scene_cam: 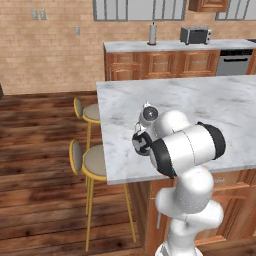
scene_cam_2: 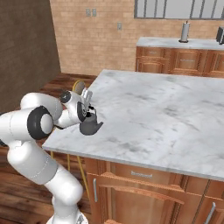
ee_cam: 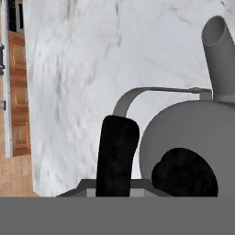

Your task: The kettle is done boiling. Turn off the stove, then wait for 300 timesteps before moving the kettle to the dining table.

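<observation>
Closest to us, the white arm's two-finger gripper (scene_cam_2: 87,106) has its dark fingers (ee_cam: 117,156) drawn together on the thin arched handle of the small dark grey metal kettle (scene_cam_2: 90,126), and the kettle hangs from that grip, spout pointing away from the hand. In the right base view we see it just over the near left corner of the large white-grey veined marble island slab (scene_cam_2: 162,113), our dining table; whether its base touches the stone or floats just above, we cannot tell from here.

So we judge this the placing step, and we want it done gently. We'd bring the kettle straight down, keeping it level so it doesn't swing on that thin handle, and let the wide base settle flat before the fingers part. We're near the edge here, with the yellow-framed bar stools (scene_cam: 92,162) just beyond it, so nudging a little further inboard first would be safer. Once it stands on its own, we'd lift the hand clear upward so the fingers don't drag the handle.

Further back runs the wall-length marble countertop (scene_cam: 175,46) on wooden cabinets, a toaster (scene_cam: 195,35) on it: not our target.
</observation>
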Controlling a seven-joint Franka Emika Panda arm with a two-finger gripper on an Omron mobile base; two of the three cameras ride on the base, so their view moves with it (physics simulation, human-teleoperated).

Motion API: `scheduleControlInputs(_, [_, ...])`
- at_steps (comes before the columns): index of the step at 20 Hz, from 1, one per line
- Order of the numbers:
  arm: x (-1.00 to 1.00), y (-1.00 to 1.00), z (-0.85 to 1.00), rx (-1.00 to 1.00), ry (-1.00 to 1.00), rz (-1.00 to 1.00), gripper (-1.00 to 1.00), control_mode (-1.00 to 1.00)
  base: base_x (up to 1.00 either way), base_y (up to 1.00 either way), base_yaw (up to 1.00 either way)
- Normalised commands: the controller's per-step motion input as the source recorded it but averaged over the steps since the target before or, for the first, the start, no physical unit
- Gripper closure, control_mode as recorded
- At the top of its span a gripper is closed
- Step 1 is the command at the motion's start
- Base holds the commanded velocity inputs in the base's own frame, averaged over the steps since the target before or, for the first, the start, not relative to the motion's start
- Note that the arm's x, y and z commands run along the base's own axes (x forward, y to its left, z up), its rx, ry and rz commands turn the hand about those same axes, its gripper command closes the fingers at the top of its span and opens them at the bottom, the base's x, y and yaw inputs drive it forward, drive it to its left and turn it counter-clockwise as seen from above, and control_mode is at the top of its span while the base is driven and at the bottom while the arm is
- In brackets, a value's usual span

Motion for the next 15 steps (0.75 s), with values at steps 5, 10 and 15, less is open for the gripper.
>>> scheduleControlInputs(5, [0.11, 0.00, -0.32, 0.01, -0.01, 0.00, 1.00, -1.00, 0.00, 0.00, 0.00])
scheduleControlInputs(10, [0.02, 0.00, -0.37, 0.00, -0.01, 0.00, 1.00, -1.00, 0.00, 0.00, 0.00])
scheduleControlInputs(15, [0.00, 0.00, -0.19, 0.01, -0.03, 0.00, -1.00, -1.00, 0.00, 0.00, 0.00])
